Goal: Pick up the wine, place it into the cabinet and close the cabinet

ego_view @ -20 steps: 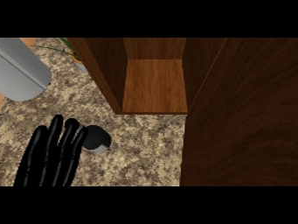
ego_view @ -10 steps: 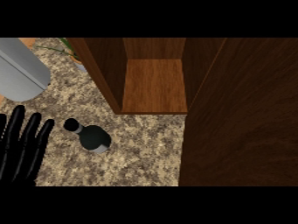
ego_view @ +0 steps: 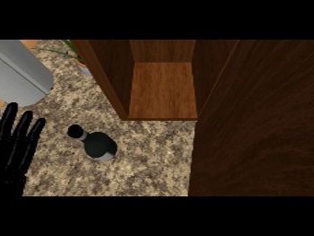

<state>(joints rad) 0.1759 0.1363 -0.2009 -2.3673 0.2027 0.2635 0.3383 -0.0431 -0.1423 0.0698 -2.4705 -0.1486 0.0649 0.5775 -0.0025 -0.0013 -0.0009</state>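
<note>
The wine (ego_view: pixel 95 143) is a small dark bottle standing upright on the speckled counter (ego_view: pixel 146 161), in front of the open wooden cabinet (ego_view: pixel 163 87). The cabinet's shelf is bare. Its door (ego_view: pixel 261 120) stands open and fills the right side of the view. My left hand (ego_view: pixel 9 143) is at the left edge, fingers straight and spread, apart from the bottle and to its left. The right hand does not show.
A large grey cylinder (ego_view: pixel 13 73) stands at the back left. Green leaves of a plant (ego_view: pixel 71 50) show behind it, by the cabinet's left wall. The counter's left edge runs just under my left hand.
My left hand has drawn away leftward from the bottle, uncovering it. The bottle still stands in the same spot.
</note>
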